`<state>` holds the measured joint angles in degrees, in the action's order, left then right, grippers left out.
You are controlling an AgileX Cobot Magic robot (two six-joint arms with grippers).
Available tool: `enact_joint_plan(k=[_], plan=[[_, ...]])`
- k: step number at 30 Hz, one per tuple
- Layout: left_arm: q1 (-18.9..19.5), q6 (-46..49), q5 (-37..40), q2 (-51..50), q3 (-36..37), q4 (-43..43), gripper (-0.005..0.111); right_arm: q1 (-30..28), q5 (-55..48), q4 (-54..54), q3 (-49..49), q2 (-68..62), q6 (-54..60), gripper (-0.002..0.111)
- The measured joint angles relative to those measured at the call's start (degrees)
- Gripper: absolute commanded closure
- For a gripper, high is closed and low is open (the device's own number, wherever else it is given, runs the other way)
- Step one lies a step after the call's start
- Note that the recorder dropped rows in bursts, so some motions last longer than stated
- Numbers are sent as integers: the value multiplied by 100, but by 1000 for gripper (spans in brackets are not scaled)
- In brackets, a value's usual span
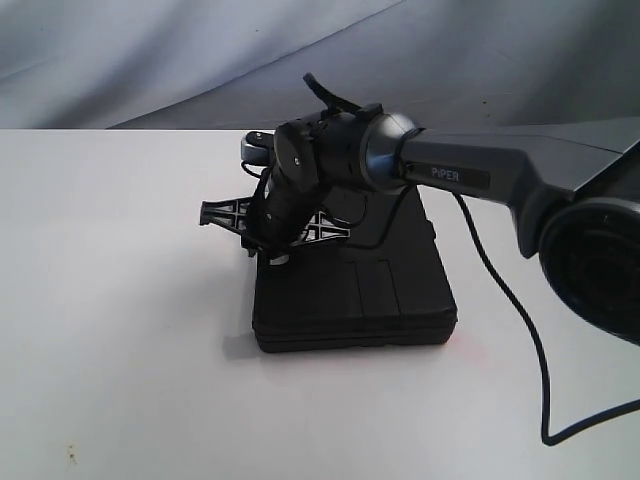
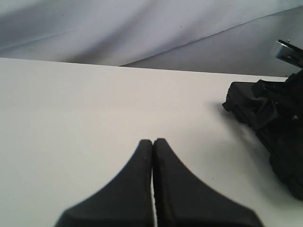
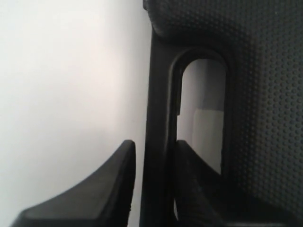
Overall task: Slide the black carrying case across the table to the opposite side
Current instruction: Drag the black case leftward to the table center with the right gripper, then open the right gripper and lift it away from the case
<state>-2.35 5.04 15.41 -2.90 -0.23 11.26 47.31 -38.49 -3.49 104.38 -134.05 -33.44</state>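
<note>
The black carrying case [image 1: 370, 290] lies flat near the middle of the white table [image 1: 120, 300]. My right gripper [image 1: 272, 225] reaches in from the right and points down at the case's left end. In the right wrist view its jaws [image 3: 155, 146] straddle the case's handle bar [image 3: 161, 94]. One finger is inside the handle opening, the other outside with only a sliver of gap. My left gripper [image 2: 153, 142] is shut with nothing in it, well above bare table. The case and the right gripper [image 2: 277, 127] sit off to its side.
The right arm's black cable [image 1: 520, 320] trails over the table to the right of the case. A grey cloth backdrop [image 1: 150, 50] hangs behind the table's far edge. White tabletop spreads to the left of and in front of the case.
</note>
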Motion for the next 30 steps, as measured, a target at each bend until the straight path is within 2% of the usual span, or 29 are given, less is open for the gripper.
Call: enact_joint_plan(k=[18, 24, 29, 30], plan=[[0, 0, 0, 0, 0, 0, 107, 0, 21, 1151, 0, 396, -490, 84], [0, 0, 0, 0, 0, 0, 107, 39, -369, 2583, 0, 963, -513, 92], [0, 0, 0, 0, 0, 0, 107, 201, -680, 4031, -164, 1554, -524, 108], [0, 0, 0, 0, 0, 0, 107, 230, -638, 4261, -249, 1696, -524, 108]])
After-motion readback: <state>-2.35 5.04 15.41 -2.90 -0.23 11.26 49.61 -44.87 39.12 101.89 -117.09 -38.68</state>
